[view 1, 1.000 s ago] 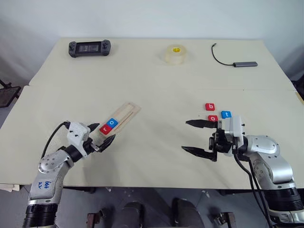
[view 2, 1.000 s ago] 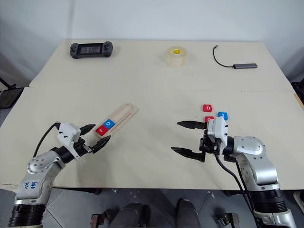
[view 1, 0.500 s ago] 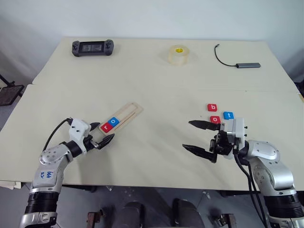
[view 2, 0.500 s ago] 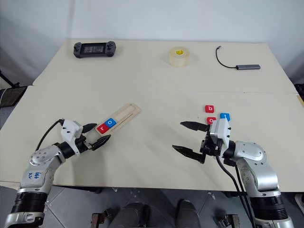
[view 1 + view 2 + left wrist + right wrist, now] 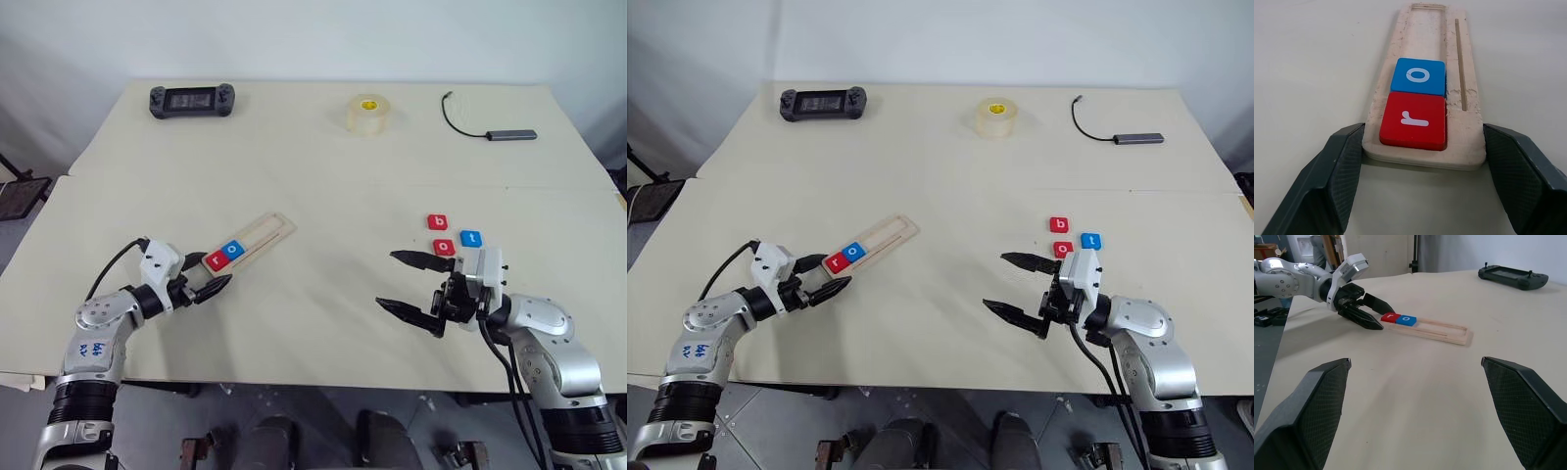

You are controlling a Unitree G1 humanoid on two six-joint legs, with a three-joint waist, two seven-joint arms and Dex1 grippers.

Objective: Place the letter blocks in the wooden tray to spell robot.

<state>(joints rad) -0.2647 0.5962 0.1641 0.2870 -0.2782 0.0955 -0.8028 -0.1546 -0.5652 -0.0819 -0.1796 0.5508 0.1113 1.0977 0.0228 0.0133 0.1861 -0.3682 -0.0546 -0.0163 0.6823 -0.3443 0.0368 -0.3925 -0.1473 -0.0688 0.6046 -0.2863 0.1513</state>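
Observation:
The wooden tray (image 5: pixel 266 230) lies slantwise on the table at the left. A red r block (image 5: pixel 1413 120) and a blue o block (image 5: pixel 1418 76) sit side by side in its near end. My left gripper (image 5: pixel 211 271) is open, and its fingers (image 5: pixel 1337 171) flank that near end, close against both long sides. Three loose blocks lie at the right: a red b (image 5: pixel 437 222), a red o (image 5: pixel 444 247) and a blue t (image 5: pixel 471 238). My right gripper (image 5: pixel 388 280) hovers just left of them, open wide and empty.
Along the table's far side lie a black game controller (image 5: pixel 191 99), a roll of tape (image 5: pixel 368 113) and a grey hub with a black cable (image 5: pixel 509 133). A seam runs across the table (image 5: pixel 323 323) between those things and the tray.
My left gripper has crept forward a little along the tray's near end. The right gripper has kept its place, still open. The view itself has shifted slightly.

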